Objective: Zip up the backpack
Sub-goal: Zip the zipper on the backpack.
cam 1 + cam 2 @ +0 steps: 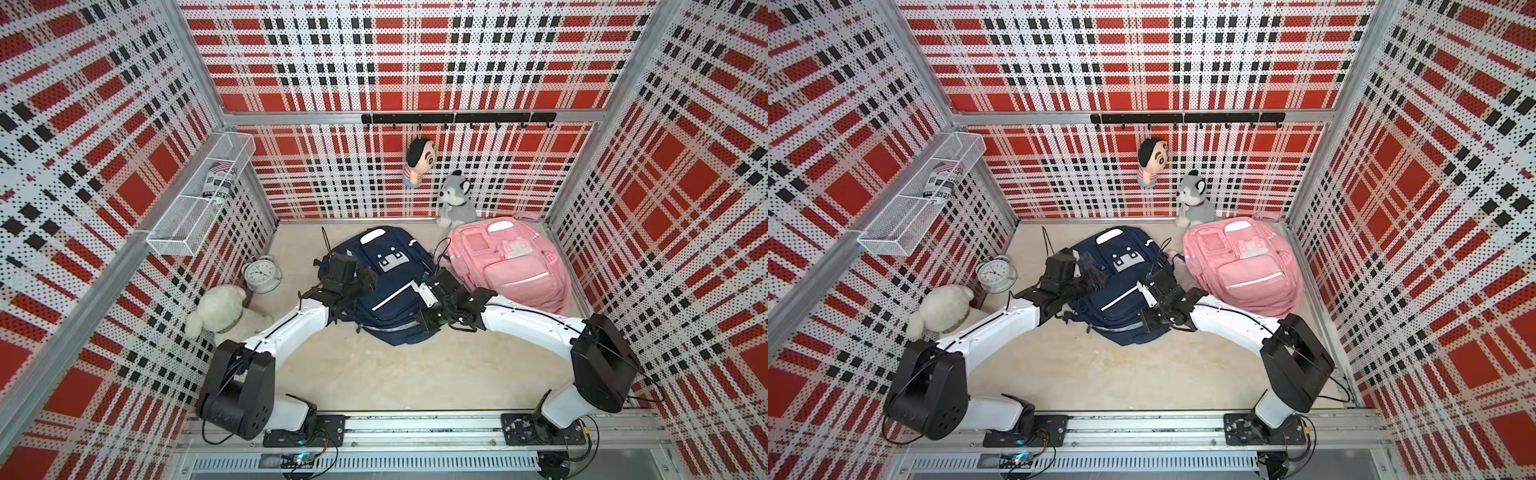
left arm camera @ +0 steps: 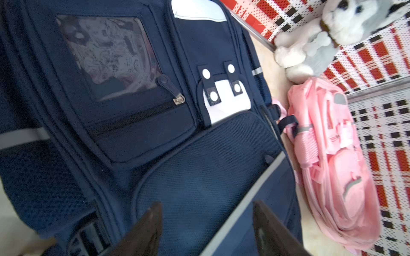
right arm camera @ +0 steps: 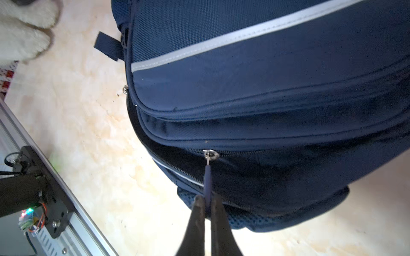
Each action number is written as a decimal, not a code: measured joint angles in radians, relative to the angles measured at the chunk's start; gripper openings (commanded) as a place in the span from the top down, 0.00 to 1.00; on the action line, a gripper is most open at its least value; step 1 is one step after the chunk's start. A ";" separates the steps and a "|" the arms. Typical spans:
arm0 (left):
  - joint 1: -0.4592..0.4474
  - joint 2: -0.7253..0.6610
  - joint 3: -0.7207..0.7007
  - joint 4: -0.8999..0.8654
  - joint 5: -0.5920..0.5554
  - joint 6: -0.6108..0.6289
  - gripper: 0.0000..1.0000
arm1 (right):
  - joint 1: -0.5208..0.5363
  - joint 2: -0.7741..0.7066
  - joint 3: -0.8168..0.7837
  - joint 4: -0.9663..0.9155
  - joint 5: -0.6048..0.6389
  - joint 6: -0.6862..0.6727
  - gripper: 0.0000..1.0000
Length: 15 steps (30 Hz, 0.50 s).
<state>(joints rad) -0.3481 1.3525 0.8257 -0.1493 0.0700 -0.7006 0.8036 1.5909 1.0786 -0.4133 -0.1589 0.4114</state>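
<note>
Pink backpack (image 1: pixel 511 266) beside husky plush (image 1: pixel 455 199), doll (image 1: pixel 417 164) on hook rail (image 1: pixel 457 118), alarm clock (image 1: pixel 262 272), white plush (image 1: pixel 220 309), wire basket (image 1: pixel 183 232).

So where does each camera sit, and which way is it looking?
Top views: high above the rail, looking down on left arm, right arm, navy backpack and pink backpack.
Left wrist: on the left arm, looking across the navy backpack toward the husky plush; open left gripper shows.
Right wrist: on the right arm, facing the backpack's side; right gripper shut on the zipper pull.
Shared: both wrist views catch the grey stripe.
</note>
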 measured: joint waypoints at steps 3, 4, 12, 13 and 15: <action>-0.008 -0.072 -0.047 -0.018 0.039 -0.035 0.33 | 0.014 0.000 -0.005 0.034 0.006 0.011 1.00; -0.013 -0.088 -0.061 -0.021 0.058 -0.050 0.33 | 0.021 0.001 -0.006 0.047 0.008 0.015 1.00; -0.098 -0.101 -0.151 -0.015 0.211 -0.184 0.30 | 0.088 0.035 -0.006 0.138 0.017 0.028 1.00; -0.103 -0.101 -0.158 -0.015 0.223 -0.196 0.30 | 0.095 0.036 -0.006 0.141 0.024 0.028 1.00; -0.108 -0.101 -0.166 -0.006 0.257 -0.226 0.30 | 0.110 0.036 -0.006 0.147 0.045 0.028 1.00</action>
<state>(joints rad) -0.4561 1.2518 0.6601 -0.1558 0.3271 -0.9268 0.9138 1.6272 1.0721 -0.2665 -0.1143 0.4393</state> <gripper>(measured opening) 0.696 0.072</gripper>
